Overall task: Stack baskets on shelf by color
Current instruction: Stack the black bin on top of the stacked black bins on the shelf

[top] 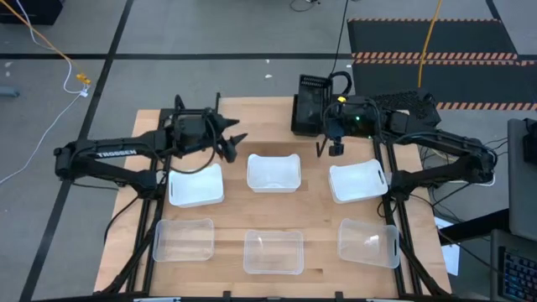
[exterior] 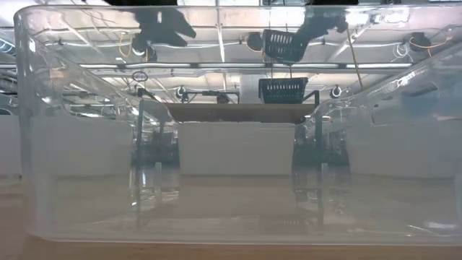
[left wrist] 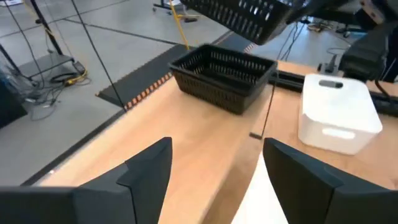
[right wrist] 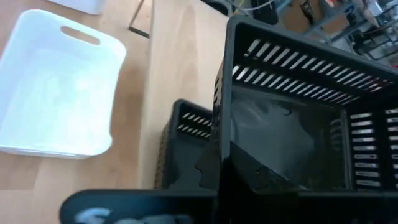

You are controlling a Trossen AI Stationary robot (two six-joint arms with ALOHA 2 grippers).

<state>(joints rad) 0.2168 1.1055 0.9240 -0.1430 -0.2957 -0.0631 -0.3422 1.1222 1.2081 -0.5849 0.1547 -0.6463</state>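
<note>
- The right gripper [right wrist: 219, 168] is up over the far end of the shelf [top: 268, 113], clamped on the wall of a black basket [right wrist: 292, 118] and holding it in the air.
- Right below that lifted one, a second black basket [left wrist: 224, 76] sits on the shelf's right end; the low view shows the two slatted bins one above the other, with a gap between them.
- The left gripper [left wrist: 214, 171] hovers over the shelf's left part with its fingers spread and nothing between them.
- Three white baskets line up on the table in front of the shelf: the left white basket [top: 195, 185], the middle white basket [top: 273, 172] and the right white basket [top: 358, 181].
- Nearer the front edge, three clear baskets make a second row: the left clear basket [top: 183, 239], the middle clear basket [top: 273, 252] and the right clear basket [top: 368, 242].
- The middle clear one stands right against the low camera, and the whole scene shows through its wall.
- Whether a third black basket sits under the right arm cannot be told from these views.
- The wooden table [top: 315, 218] carries everything, with grey floor [top: 210, 33] around it.
</note>
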